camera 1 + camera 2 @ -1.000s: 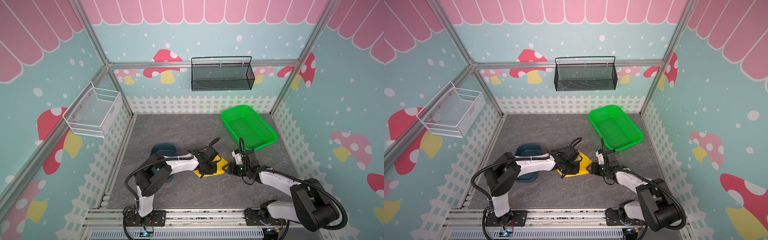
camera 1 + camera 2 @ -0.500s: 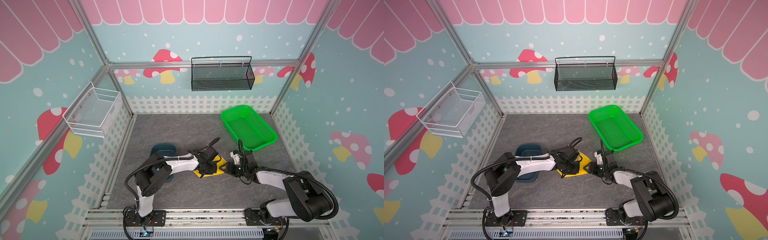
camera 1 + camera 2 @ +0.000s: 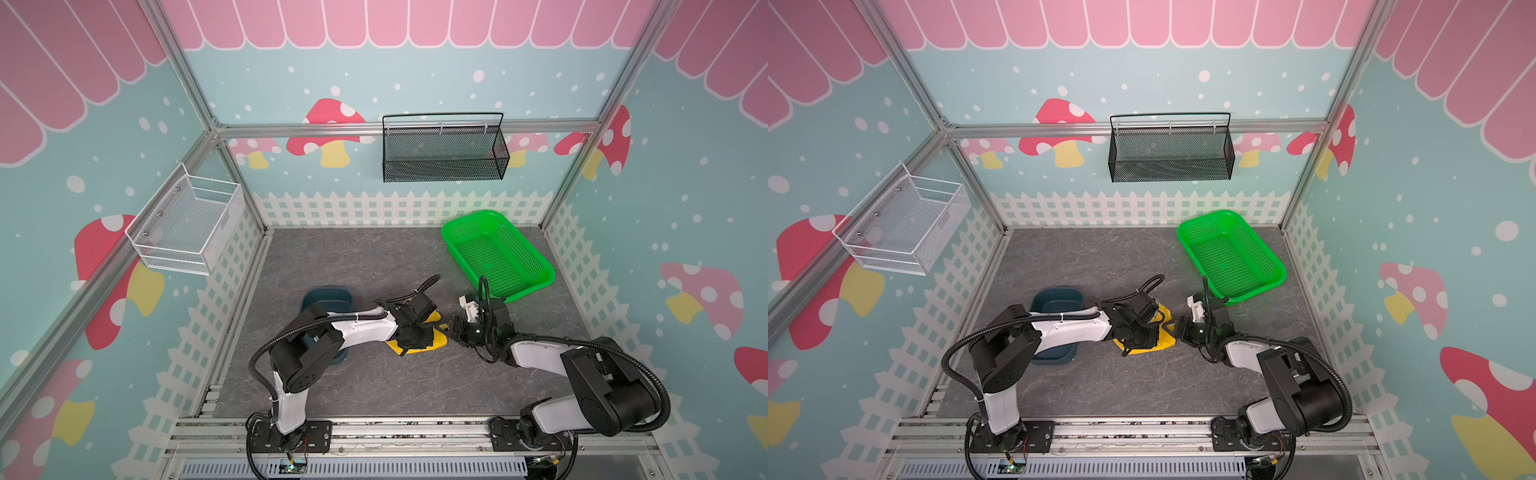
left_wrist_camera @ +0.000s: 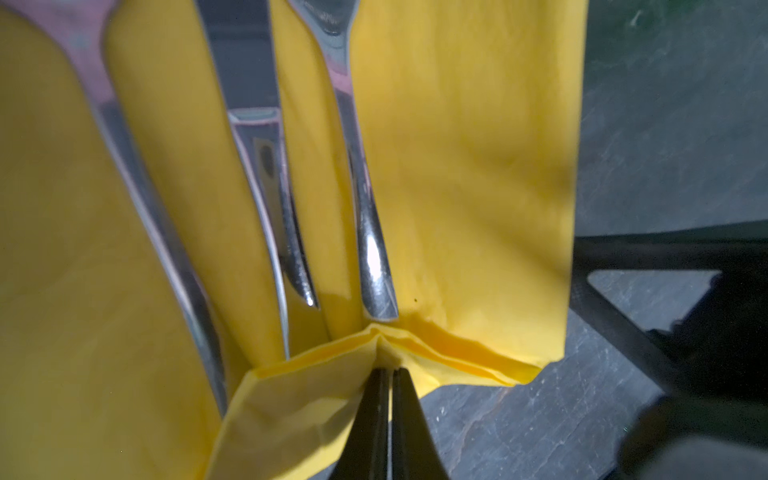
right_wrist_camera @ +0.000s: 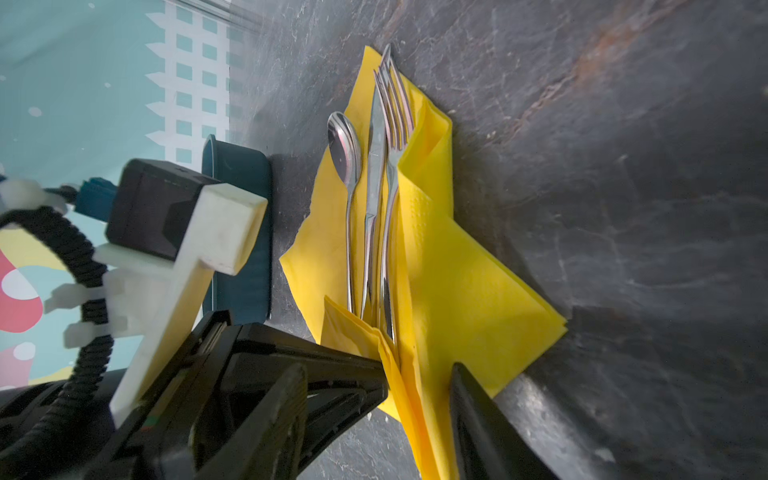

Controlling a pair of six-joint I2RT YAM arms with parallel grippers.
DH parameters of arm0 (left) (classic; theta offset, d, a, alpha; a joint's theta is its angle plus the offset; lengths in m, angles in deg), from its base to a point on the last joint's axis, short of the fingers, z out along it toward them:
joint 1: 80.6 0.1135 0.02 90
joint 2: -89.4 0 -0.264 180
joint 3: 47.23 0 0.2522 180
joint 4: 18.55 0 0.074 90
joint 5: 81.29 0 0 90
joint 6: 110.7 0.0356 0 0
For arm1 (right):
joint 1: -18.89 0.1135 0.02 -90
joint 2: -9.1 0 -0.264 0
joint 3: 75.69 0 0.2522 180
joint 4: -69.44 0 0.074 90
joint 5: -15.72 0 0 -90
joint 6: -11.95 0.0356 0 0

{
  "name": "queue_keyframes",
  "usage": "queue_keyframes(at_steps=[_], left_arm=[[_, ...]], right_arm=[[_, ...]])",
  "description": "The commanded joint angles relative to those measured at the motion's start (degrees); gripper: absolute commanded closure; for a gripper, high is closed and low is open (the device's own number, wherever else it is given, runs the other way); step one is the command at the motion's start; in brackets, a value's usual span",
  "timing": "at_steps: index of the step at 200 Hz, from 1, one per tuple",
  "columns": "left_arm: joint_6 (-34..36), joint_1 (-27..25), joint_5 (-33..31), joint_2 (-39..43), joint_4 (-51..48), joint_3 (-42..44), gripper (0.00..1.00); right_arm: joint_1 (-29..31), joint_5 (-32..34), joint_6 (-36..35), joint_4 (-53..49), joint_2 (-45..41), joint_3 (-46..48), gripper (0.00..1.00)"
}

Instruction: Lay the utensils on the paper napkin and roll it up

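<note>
- My left pincer is clenched on the napkin. Its two tips meet on a raised fold of the yellow edge, just past the handle ends.
- My right pincer is released. Its jaws stand apart, one on each side of the lifted yellow corner. I cannot tell whether either jaw touches the paper.
- The spoon, knife and fork lie side by side on the napkin, with the knife between the other two. All three handles point toward the pinched fold and the heads point away from it.
- A flap of the napkin is turned up along the fork's side. The edge by the handle ends is also raised, pinched in my left pincer.
- In both top views the napkin sits near the middle of the floor, mostly hidden under my left wrist. Only its yellow edges show.
- My right pincer is at 3 o'clock of the napkin, just beside it.
- The blue tray is at 9 o'clock of the napkin, partly under my left arm.
- The green basket is between 1 and 2 o'clock of the napkin, well apart from it.
</note>
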Motion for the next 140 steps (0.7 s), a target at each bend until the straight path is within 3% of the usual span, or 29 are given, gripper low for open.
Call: queue_keyframes(at_steps=[1, 54, 107, 140], left_arm=[[-0.5, -0.1, -1.0, -0.1, -0.6, -0.4, 0.92], [-0.6, -0.1, -0.9, -0.1, -0.5, -0.5, 0.92], [-0.4, -0.1, -0.4, -0.4, -0.6, -0.9, 0.92], [-0.5, -0.1, -0.5, -0.5, -0.6, -1.0, 0.92]], right_arm=[[0.1, 2.2, 0.5, -4.0, -2.1, 0.3, 0.43], [0.1, 3.0, 2.0, -10.1, -8.2, 4.0, 0.42], [0.1, 1.3, 4.0, -9.5, -6.0, 5.2, 0.42], [0.1, 1.1, 6.0, -2.9, -1.4, 4.3, 0.42]])
